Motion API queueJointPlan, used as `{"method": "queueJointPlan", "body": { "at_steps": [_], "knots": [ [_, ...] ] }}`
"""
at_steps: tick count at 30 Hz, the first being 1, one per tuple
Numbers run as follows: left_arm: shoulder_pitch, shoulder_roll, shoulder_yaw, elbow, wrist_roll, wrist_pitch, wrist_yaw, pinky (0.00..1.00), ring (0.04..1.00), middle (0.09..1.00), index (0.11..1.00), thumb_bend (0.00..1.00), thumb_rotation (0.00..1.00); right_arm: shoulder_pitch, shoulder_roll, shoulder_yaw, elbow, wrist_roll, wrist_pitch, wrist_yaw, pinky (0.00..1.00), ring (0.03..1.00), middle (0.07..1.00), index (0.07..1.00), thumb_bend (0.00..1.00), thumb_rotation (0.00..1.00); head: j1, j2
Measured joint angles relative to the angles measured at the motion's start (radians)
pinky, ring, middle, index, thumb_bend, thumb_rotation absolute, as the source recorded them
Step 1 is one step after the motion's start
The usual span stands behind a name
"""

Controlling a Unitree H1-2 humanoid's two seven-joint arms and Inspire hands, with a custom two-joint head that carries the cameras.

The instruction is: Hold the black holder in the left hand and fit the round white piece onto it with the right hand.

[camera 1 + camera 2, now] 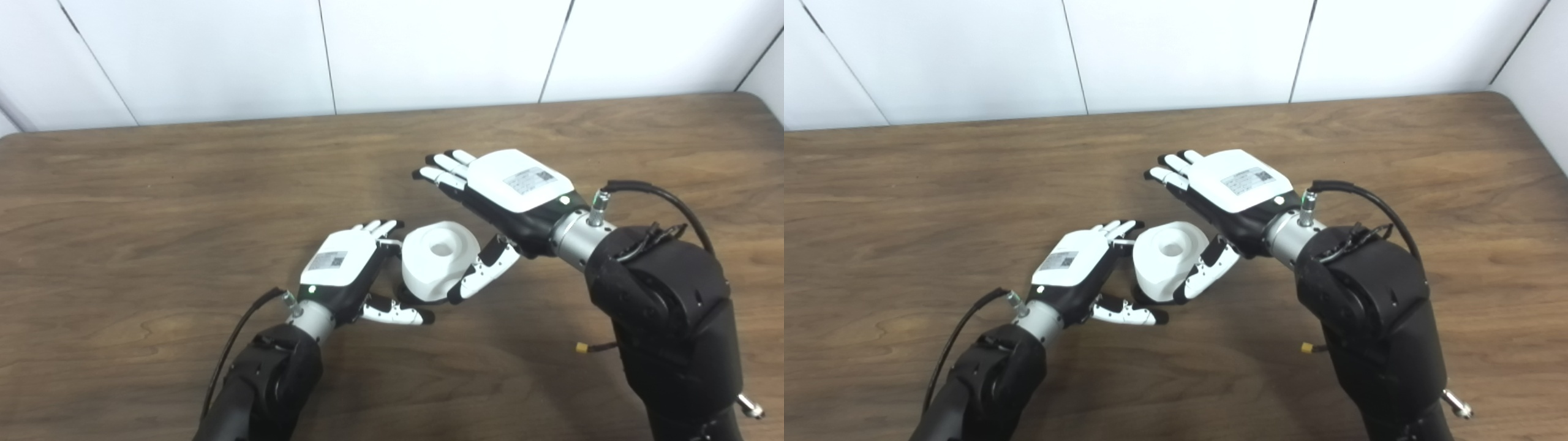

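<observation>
Left eye view. Left hand (343, 269) low over the table (153, 202), fingers spread, thumb stretched out along the wood, holding nothing; fingertips just beside the white piece (438, 260), perhaps touching. Right hand (505, 196) higher, palm down, fingers straight and apart, thumb hanging against the right flank of the white piece, no grip closed. White piece between the two hands, sitting on the black holder, hole facing up. Black holder mostly hidden here; a dark sliver of it shows under the white piece near the left thumb.

Right eye view. Same layout from a little to the side: left hand (1078, 263) open, right hand (1231, 193) open, white piece (1167, 260) between them, the black holder showing at its lower left edge.

Judged as the moment just after fitting. Best to draw the open right hand away, keeping the hole upright and clear of the fingers. Worth withdrawing the left hand too, the holder being already under the white piece. No tilt, no sideways shove.
</observation>
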Motion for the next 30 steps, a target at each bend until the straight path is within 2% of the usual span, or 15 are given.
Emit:
{"method": "queueJointPlan", "body": {
  "at_steps": [5,8,13,15,18,21,23,27,30],
  "knots": [
    [-0.026,0.001,-0.011,-0.016,0.006,0.056,-0.067,1.00,0.999,0.991,1.000,1.00,0.28,0.001,-0.006,-0.002,0.000,0.002,-0.001,-0.005,0.83,0.998,0.994,0.963,1.00,0.47,-0.002,-0.002],
    [-0.034,0.003,-0.023,-0.025,0.015,0.086,-0.085,1.00,1.000,0.999,1.000,1.00,0.28,0.001,-0.009,-0.002,0.001,0.002,-0.002,-0.006,0.83,1.000,0.995,0.962,1.00,0.47,-0.002,-0.002],
    [-0.042,0.008,-0.025,-0.038,0.018,0.108,-0.114,1.00,1.000,1.000,1.000,1.00,0.28,0.001,-0.010,-0.003,0.023,0.003,-0.004,-0.015,0.84,0.999,0.991,0.956,1.00,0.47,0.012,-0.008],
    [-0.039,0.017,-0.017,-0.062,0.015,0.116,-0.146,1.00,1.000,1.000,1.000,1.00,0.29,0.000,-0.011,-0.006,0.031,0.004,-0.004,-0.022,0.84,1.000,0.992,0.955,1.00,0.48,0.026,-0.014],
    [-0.023,0.035,0.024,-0.114,0.001,0.120,-0.231,1.00,1.000,0.997,1.000,1.00,0.32,-0.004,-0.021,-0.015,0.040,0.011,-0.006,-0.042,0.80,0.994,0.989,0.950,1.00,0.50,0.034,-0.018],
    [0.000,0.058,0.081,-0.185,-0.003,0.121,-0.330,1.00,1.000,0.988,1.000,1.00,0.32,-0.011,-0.040,-0.040,0.043,0.031,-0.003,-0.056,0.80,0.990,0.981,0.963,1.00,0.50,0.040,-0.021],
    [0.020,0.088,0.143,-0.222,-0.007,0.126,-0.377,1.00,1.000,0.984,1.000,0.99,0.31,-0.011,-0.052,-0.059,0.042,0.036,0.001,-0.062,0.80,0.987,0.978,0.965,1.00,0.52,0.048,-0.025],
    [0.060,0.144,0.257,-0.253,-0.079,0.139,-0.374,0.98,1.000,0.997,1.000,0.98,0.28,-0.010,-0.067,-0.064,0.042,0.042,0.003,-0.065,0.82,0.975,0.965,0.955,0.98,0.57,0.051,-0.032],
    [0.100,0.141,0.347,-0.275,-0.199,0.143,-0.325,0.84,0.989,1.000,1.000,1.00,0.28,-0.006,-0.068,-0.068,0.042,0.061,0.003,-0.082,0.83,0.959,0.952,0.955,0.93,0.61,0.043,-0.037]
  ]
}}
